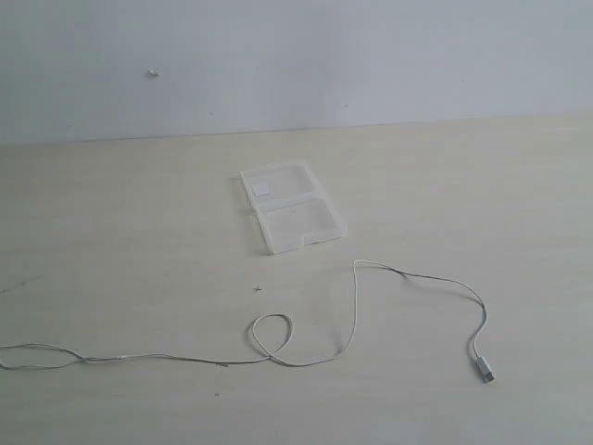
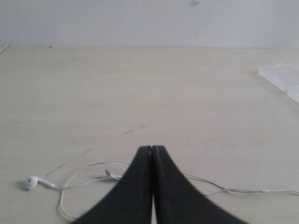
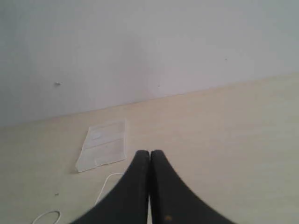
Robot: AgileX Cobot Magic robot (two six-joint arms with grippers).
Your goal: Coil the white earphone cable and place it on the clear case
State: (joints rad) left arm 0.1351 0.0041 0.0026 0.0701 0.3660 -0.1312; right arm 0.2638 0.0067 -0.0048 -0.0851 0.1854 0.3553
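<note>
The white earphone cable (image 1: 354,295) lies stretched across the front of the table, with a small loop (image 1: 271,335) in its middle and its plug (image 1: 485,369) at the right end. The clear case (image 1: 291,208) lies open and flat behind it, a white label on its far half. Neither arm shows in the exterior view. My left gripper (image 2: 152,148) is shut and empty above the cable (image 2: 88,182), with an earbud (image 2: 32,182) off to one side. My right gripper (image 3: 149,152) is shut and empty, with the case (image 3: 103,144) and a stretch of cable (image 3: 106,185) beyond it.
The pale wooden table (image 1: 111,241) runs back to a light wall (image 1: 371,56). A small dark mark (image 1: 258,288) sits on the wood in front of the case.
</note>
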